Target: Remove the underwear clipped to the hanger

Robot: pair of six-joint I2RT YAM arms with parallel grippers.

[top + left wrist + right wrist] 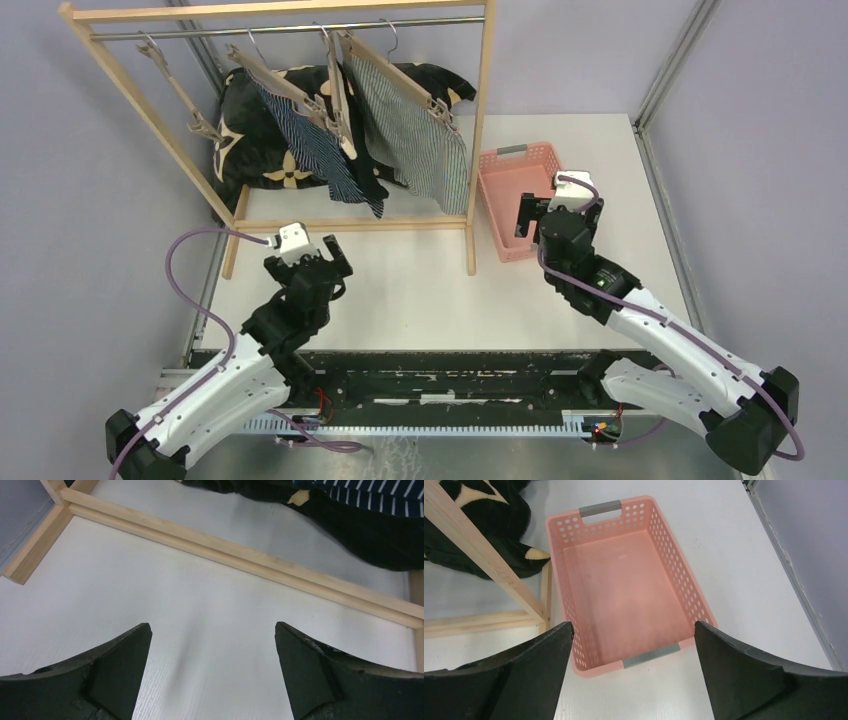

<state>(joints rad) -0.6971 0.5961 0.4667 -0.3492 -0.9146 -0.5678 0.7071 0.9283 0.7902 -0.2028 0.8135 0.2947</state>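
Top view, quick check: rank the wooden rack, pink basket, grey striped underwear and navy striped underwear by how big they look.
1. wooden rack
2. grey striped underwear and pink basket: they look alike, and the cloth hangs nearer the camera, so no ranking between them
3. navy striped underwear, the narrowest

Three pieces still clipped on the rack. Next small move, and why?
Probably raise the left gripper up and forward toward the lower hem of the navy striped underwear. It is open, low over the table by the rack's base rail, nearest that piece; the right gripper, also open, hangs over the empty pink basket.
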